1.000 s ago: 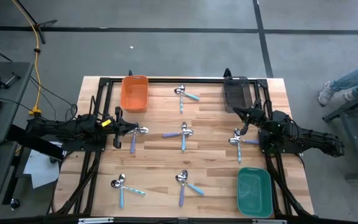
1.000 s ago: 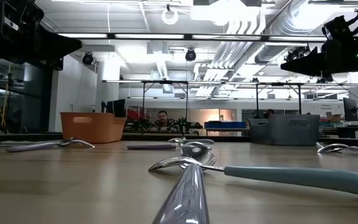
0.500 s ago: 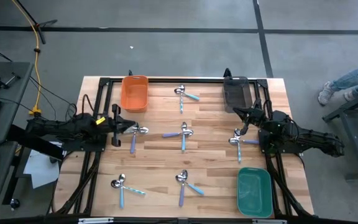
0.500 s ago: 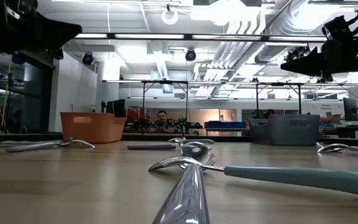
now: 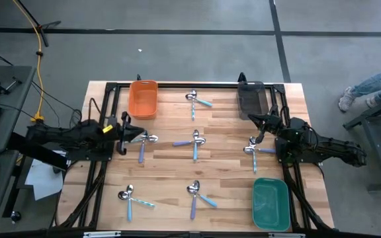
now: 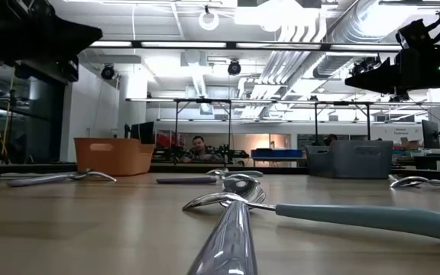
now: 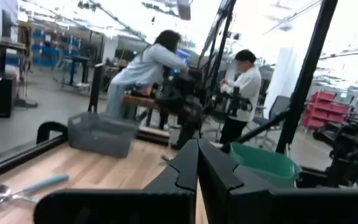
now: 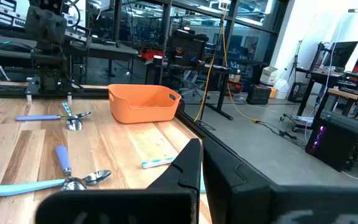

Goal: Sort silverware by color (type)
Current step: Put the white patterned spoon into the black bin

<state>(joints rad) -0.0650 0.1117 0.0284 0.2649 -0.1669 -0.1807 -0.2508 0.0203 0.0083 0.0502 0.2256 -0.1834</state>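
Observation:
Silverware lies on the wooden table in several crossed pairs, shiny heads with light-blue, teal or purple handles: a far pair (image 5: 194, 99), a middle pair (image 5: 194, 141), a left pair, a right pair, two near pairs (image 5: 129, 196) (image 5: 196, 192). My left gripper (image 5: 136, 135) (image 7: 197, 163) is shut and empty. It hovers level over the table's left side, next to a left pair (image 5: 144, 141). My right gripper (image 5: 253, 121) (image 8: 201, 167), also shut and empty, hovers on the right, just far of a right pair (image 5: 253, 149).
An orange bin (image 5: 143, 99) stands at the far left, a grey bin (image 5: 251, 99) at the far right and a green bin (image 5: 270, 203) at the near right. A black frame (image 5: 177, 84) borders the table. People stand in the room beyond (image 7: 241, 93).
My left gripper has risen a little, staying beside the left pair. The right arm and all the silverware have kept still.

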